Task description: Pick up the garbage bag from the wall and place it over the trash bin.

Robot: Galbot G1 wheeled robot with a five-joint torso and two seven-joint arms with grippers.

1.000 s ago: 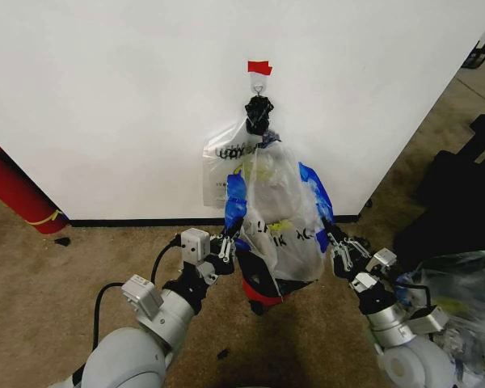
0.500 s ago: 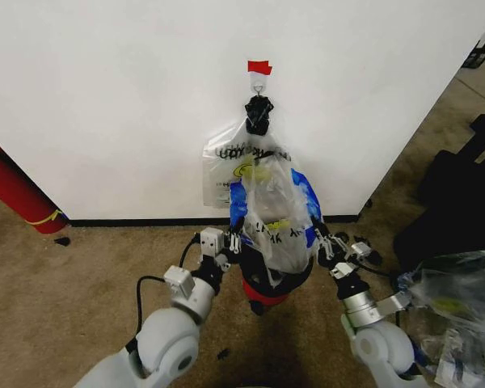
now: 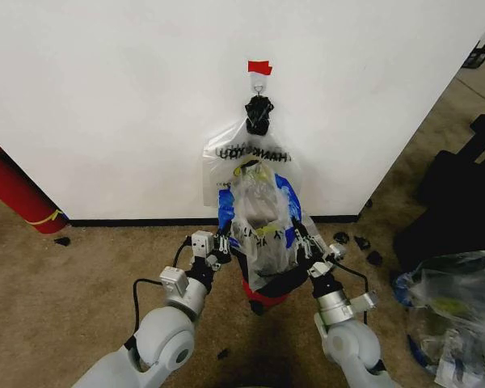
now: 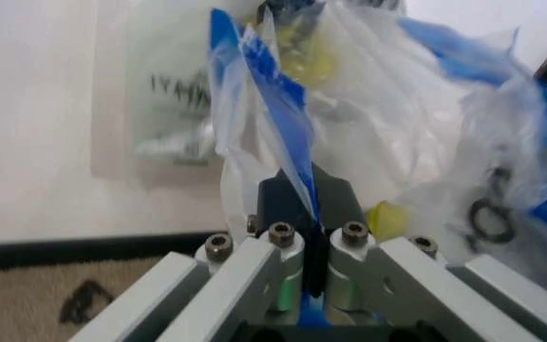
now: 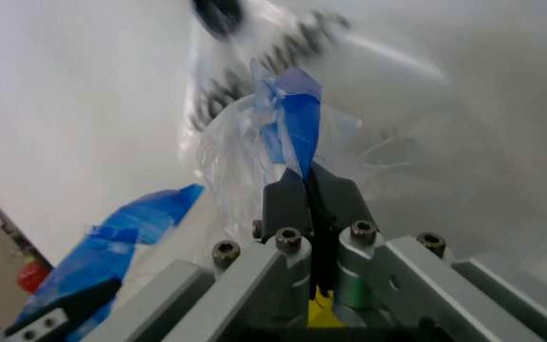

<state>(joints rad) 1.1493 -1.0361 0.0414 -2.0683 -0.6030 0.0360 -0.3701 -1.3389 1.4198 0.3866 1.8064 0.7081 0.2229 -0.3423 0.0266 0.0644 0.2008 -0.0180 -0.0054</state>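
The garbage bag, see-through with blue patches and a yellow print, hangs stretched between both grippers just above the trash bin, whose black body and red base show beneath it. My left gripper is shut on the bag's left blue edge. My right gripper is shut on its right blue edge. Behind stands the white wall with its hook under a red tape strip.
A whitish bag with black lettering and a black knot hang from the hook. A red cylinder leans at the left wall. A clear bag pile and dark gear lie right. Small black bits dot the carpet.
Both grippers moved down and to the left, the right one further, narrowing the bag's opening. The bag dropped lower over the bin, uncovering more of the lettered bag on the wall.
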